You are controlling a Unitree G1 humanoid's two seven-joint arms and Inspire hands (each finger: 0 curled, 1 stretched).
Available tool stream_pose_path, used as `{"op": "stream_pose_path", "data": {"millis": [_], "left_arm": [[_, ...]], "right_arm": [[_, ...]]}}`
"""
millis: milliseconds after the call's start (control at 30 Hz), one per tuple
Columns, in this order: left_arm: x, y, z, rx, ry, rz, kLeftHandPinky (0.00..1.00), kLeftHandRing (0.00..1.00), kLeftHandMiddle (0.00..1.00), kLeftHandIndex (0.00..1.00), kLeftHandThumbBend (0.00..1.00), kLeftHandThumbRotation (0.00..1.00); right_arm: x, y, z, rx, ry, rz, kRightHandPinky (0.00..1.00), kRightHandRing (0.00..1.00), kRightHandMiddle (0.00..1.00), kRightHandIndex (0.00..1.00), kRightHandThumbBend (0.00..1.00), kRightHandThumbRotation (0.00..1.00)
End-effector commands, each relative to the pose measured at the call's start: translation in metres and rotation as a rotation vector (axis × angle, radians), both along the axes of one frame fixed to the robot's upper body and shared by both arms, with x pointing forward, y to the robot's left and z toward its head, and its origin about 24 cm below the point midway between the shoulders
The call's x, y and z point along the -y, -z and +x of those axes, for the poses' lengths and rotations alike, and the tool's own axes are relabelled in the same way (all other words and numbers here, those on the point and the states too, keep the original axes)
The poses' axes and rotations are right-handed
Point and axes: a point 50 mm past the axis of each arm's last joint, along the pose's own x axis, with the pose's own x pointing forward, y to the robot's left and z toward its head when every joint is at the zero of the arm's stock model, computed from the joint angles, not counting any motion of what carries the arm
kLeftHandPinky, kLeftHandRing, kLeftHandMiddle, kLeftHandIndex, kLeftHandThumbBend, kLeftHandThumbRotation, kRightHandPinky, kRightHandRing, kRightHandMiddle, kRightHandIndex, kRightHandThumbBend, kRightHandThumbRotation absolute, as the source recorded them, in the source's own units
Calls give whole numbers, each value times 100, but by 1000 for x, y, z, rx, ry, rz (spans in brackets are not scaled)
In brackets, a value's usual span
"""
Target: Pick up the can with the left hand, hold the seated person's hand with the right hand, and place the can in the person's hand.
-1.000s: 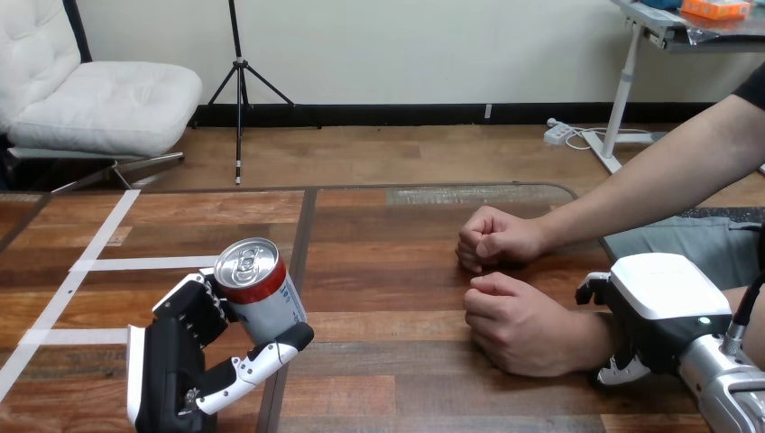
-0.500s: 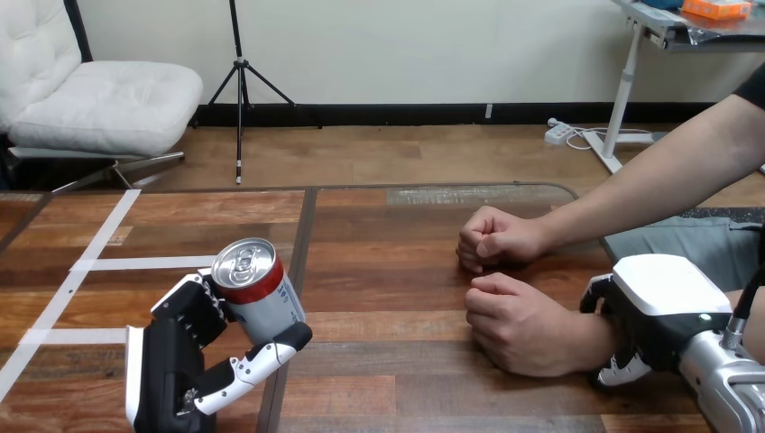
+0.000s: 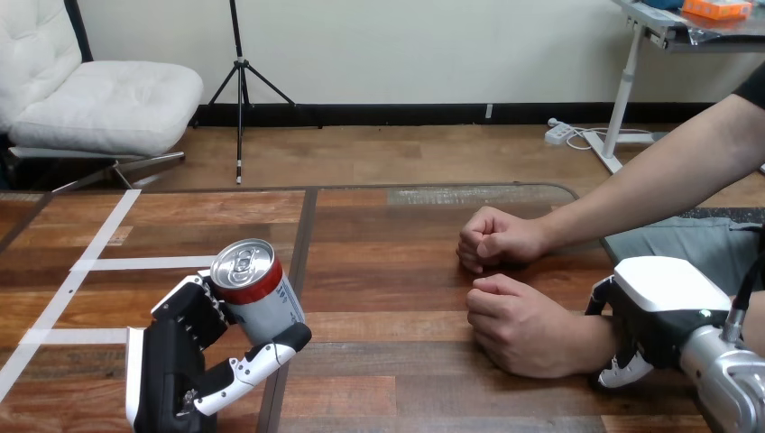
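My left hand (image 3: 171, 361) is curling fingers and thumb round the can (image 3: 257, 293), holding it tilted over the bench's (image 3: 388, 271) left part, well apart from the person's nearer fist (image 3: 519, 325); my right hand (image 3: 654, 311) is sitting at that fist's wrist; whether it is gripping, I cannot tell.

L hand (image 3: 171, 361) curled round can (image 3: 257, 293), tilted, top twd camera — R hand (image 3: 663, 311) wraps person's wrist (image 3: 586, 343) on table (image 3: 406, 388); both person's fists closed, near each other.
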Motion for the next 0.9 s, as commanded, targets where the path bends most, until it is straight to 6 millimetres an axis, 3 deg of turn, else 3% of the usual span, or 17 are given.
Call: {"op": "stream_pose_path", "data": {"millis": [0, 867], "left_arm": [[-1, -23, 13, 119, 8, 20, 43, 44, 49, 51, 72, 0], [-2, -24, 12, 117, 1, 25, 43, 44, 49, 51, 72, 0]], "right_arm": [[2, 16, -7, -110, 15, 10, 17, 26, 38, 57, 81, 0], [0, 13, -7, -151, 8, -2, 16, 26, 39, 62, 79, 0]]}}
